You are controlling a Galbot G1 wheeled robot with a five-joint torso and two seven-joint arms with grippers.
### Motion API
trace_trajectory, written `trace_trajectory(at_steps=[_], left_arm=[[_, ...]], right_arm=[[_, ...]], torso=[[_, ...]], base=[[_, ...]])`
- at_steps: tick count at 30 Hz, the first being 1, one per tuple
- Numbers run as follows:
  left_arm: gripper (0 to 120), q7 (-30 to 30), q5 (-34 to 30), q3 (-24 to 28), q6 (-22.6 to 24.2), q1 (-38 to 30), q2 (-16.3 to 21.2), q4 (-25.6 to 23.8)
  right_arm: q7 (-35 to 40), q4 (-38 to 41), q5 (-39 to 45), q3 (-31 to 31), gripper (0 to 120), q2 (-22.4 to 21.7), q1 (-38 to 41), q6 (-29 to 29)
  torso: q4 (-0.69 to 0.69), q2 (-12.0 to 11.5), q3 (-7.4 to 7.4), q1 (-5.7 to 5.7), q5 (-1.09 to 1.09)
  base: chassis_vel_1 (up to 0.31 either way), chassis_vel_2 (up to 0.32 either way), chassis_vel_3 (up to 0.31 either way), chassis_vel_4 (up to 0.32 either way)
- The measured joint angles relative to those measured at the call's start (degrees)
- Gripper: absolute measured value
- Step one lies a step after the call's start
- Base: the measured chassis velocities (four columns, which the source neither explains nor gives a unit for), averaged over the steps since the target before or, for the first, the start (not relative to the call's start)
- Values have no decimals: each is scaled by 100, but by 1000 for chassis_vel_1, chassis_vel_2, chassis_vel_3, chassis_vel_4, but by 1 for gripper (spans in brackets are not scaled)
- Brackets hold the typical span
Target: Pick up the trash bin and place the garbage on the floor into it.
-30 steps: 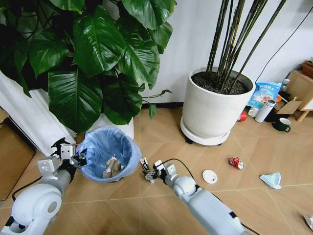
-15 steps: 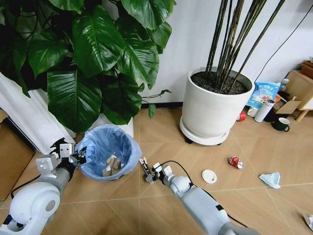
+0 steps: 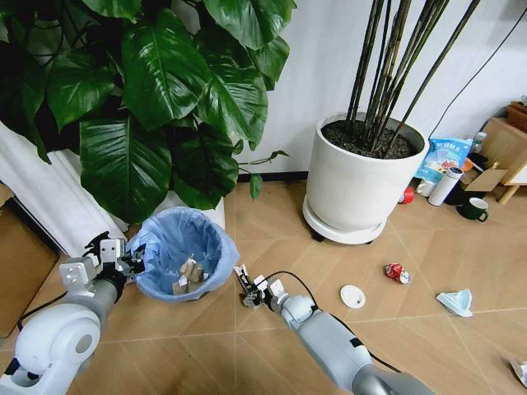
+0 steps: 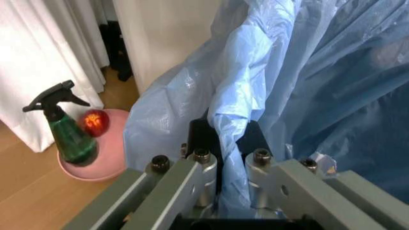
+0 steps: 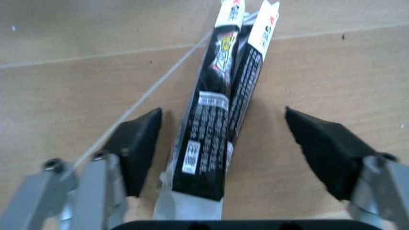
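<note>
Black wrapper [image 5: 217, 120] lies between right gripper's [image 5: 223, 143] spread jaws.

Wrapper [image 5: 214, 139] text — blurred, top edge cropped

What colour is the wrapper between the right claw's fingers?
Mostly black with white ends, clearest in the right wrist view: wrapper.

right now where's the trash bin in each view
Head view: trash bin at lower left under the big leaves, left gripper on its rim.
Left wrist view: its blue bag and dark rim fill the middle and right of the frame, pinched between the left gripper's fingers.
Right wrist view: bare floor, a black wrapper between the right gripper's open fingers.
Shared landmark: the wooden floor.
</note>
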Motion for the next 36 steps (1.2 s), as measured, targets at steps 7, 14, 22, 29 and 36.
trace_trajectory(at_steps=[7,14,22,29,36], left_arm=[[0,-6,-8,15,0,-3,20,-3],[0,-17,-44,15,1,-4,87,-23],[0,-46,-77,17,0,-7,104,-44],[0,-51,-78,22,1,-6,105,-55],[0,-51,-79,43,3,-8,112,-54]], right_arm=[[-53,-80,-21,48,48,30,-8,14],[-95,-194,-92,152,18,80,-13,88],[-121,-229,-96,193,1,87,-10,116],[-60,97,-95,459,0,-5,-187,94],[98,945,57,782,0,-351,-494,-2]], torso=[[0,0,0,0,1],[0,0,0,0,1],[1,1,-1,0,2],[0,1,0,0,1],[0,1,0,0,1]], base=[[0,0,0,0],[0,0,0,0],[0,0,0,0],[0,0,0,0],[0,0,0,0]])
